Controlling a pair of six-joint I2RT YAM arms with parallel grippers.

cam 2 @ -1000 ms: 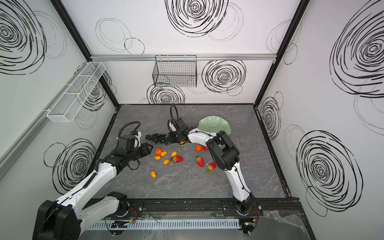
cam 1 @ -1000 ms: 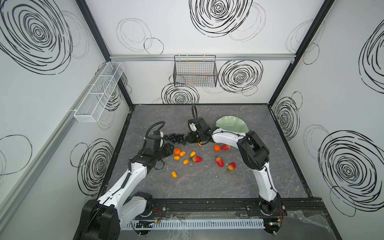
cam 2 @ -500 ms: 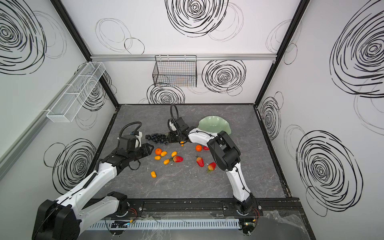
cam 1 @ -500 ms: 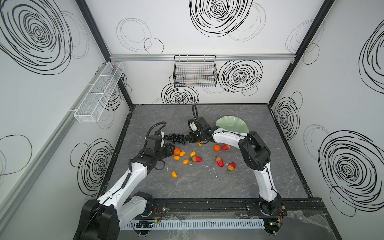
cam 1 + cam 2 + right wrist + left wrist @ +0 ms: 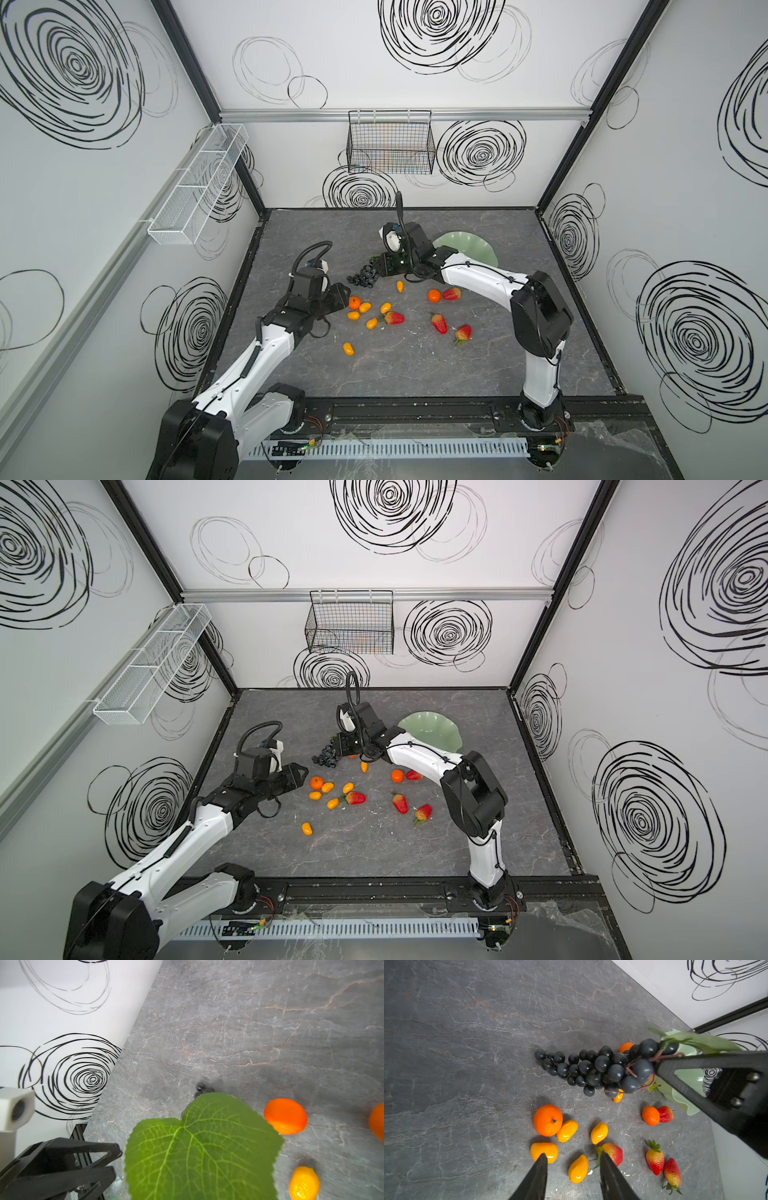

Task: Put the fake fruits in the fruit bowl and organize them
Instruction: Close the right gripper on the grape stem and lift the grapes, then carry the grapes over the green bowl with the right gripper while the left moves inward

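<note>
— Fake fruits [image 5: 385,308] lie scattered on the dark grey, stone-veined tabletop [image 5: 374,386], do we agree?
— We agree. Around the table we see white walls [image 5: 353,62] with black scribbled spirals. A black wire basket [image 5: 390,145] hangs on the back wall and a white mesh tray [image 5: 195,187] on the left wall.
— And where do we find the fruit bowl [image 5: 469,249]?
— It stands at the back right of the table, near the right gripper [image 5: 660,1068] but apart from it. That gripper is clenched on the stem of the grape bunch [image 5: 593,1068], just under its green leaf [image 5: 203,1147]. The berries trail away from the bowl, toward the left arm. Whether the tip of the bunch touches the table, we cannot tell.
— What do we say of the left gripper [image 5: 573,1155]?
— It hovers with its jaws apart and holds nothing, just beside a tangerine [image 5: 354,302] and near several kumquats [image 5: 365,307].
— What else is around?
— We count five strawberries [image 5: 439,323] on the table. A second tangerine [image 5: 434,296] lies just beside one of them, and a third tangerine [image 5: 626,1047] is half hidden behind the bunch. In both top views the right forearm [image 5: 478,278] covers the near rim of the bowl.
</note>
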